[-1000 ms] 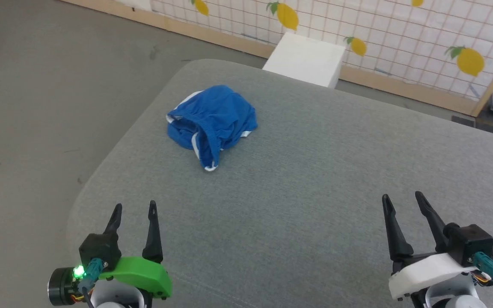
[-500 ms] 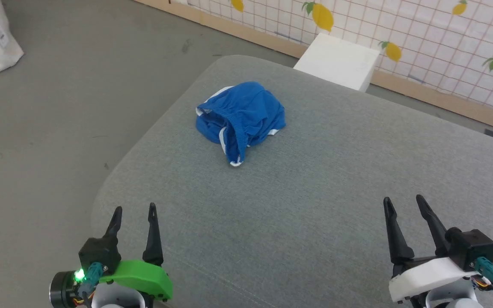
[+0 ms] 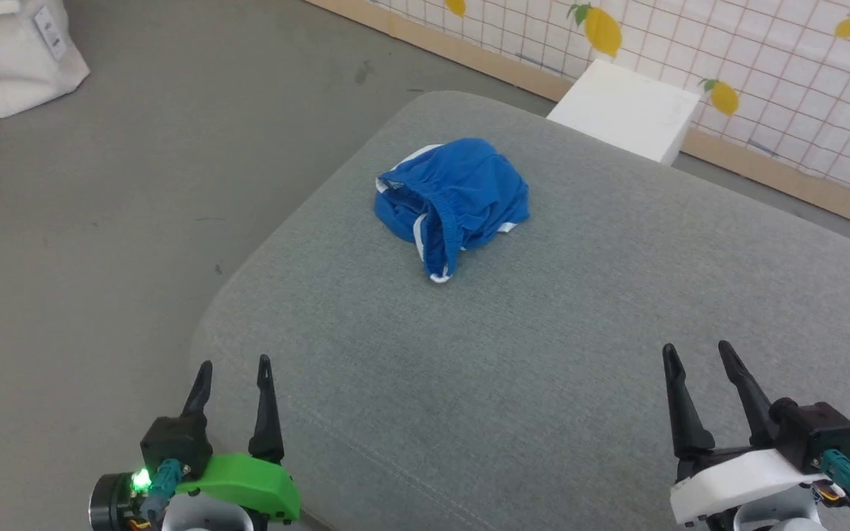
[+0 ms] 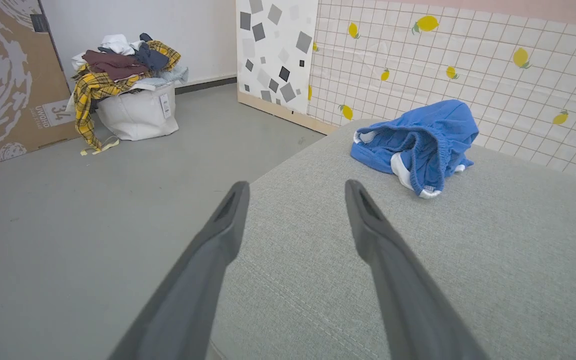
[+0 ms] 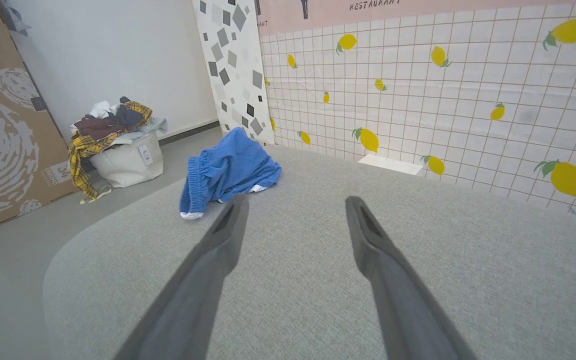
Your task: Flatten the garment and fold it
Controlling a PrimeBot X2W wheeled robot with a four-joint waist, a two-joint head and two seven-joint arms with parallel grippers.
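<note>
Shorts, blue, white-trimmed, are heaped near the padded table's far left corner. Left gripper and right gripper are held spread and empty at the table's near edge, probably staged for a reach.

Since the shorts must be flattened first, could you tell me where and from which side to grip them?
Grip the gathered waistband, at the lobe sticking out toward the robot from the crumpled shorts. It forms a raised ridge clear of the heap, so jaws coming from the near side, low over the cushion, could likely close across it alone.
</note>
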